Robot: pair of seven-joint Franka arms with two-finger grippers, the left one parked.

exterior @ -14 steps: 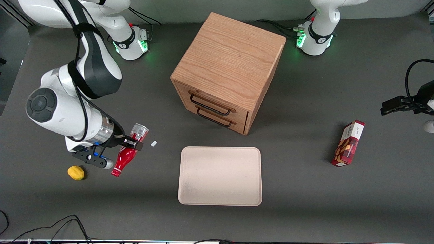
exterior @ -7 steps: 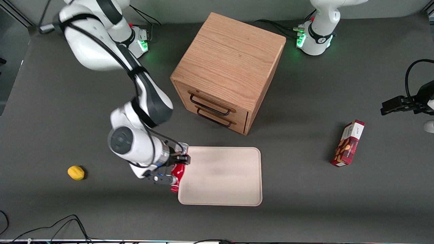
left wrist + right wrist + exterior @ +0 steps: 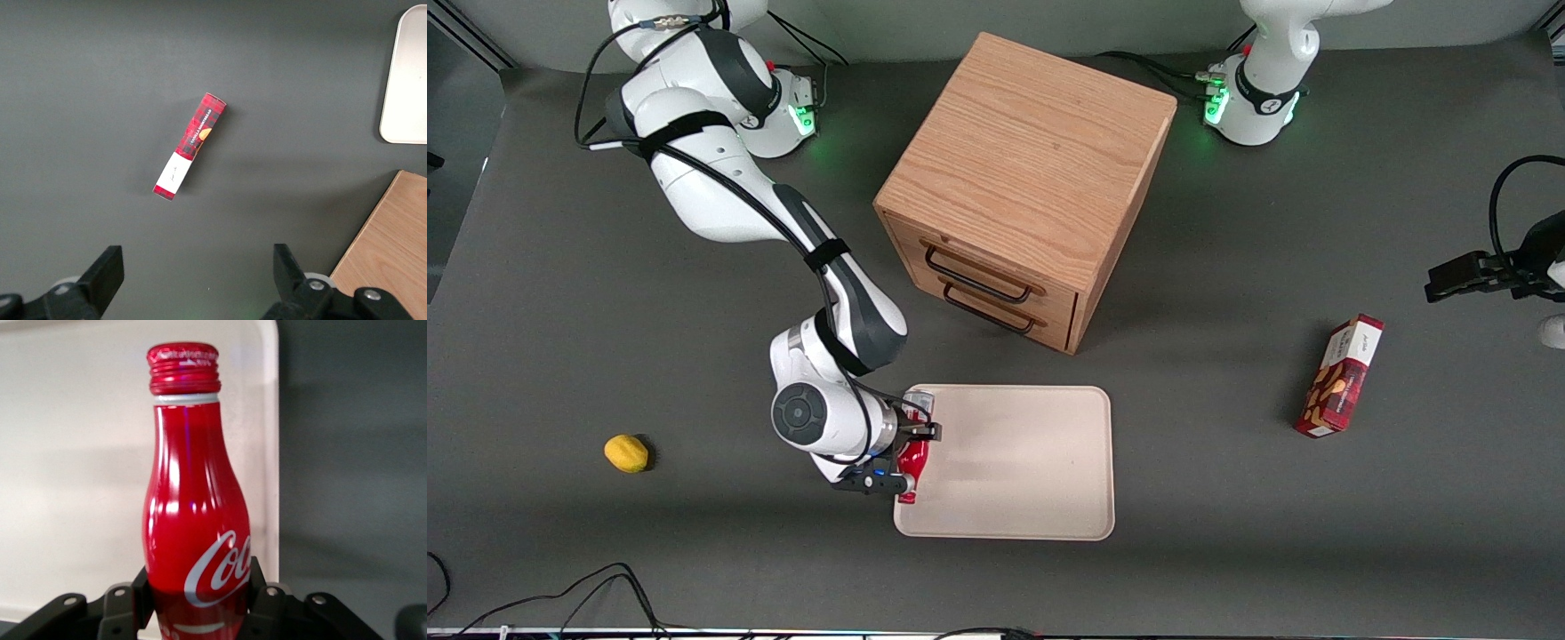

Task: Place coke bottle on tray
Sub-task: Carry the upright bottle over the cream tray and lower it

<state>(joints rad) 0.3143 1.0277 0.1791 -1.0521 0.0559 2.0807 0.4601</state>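
Note:
My right gripper (image 3: 911,436) is shut on the red coke bottle (image 3: 911,460) and holds it lying tilted over the working arm's end of the pale beige tray (image 3: 1014,462). The bottle's silvery base points toward the drawer cabinet and its neck points toward the front camera. In the right wrist view the bottle (image 3: 193,513) fills the frame between the two black fingers (image 3: 143,590), with its red cap over the tray (image 3: 73,453) close to the rim. I cannot tell whether the bottle touches the tray.
A wooden two-drawer cabinet (image 3: 1027,187) stands farther from the front camera than the tray. A yellow lemon (image 3: 626,452) lies toward the working arm's end. A red snack box (image 3: 1341,376) lies toward the parked arm's end and shows in the left wrist view (image 3: 191,145).
The gripper carried the bottle from beside the lemon across the table to the tray's edge, then a little farther over the tray.

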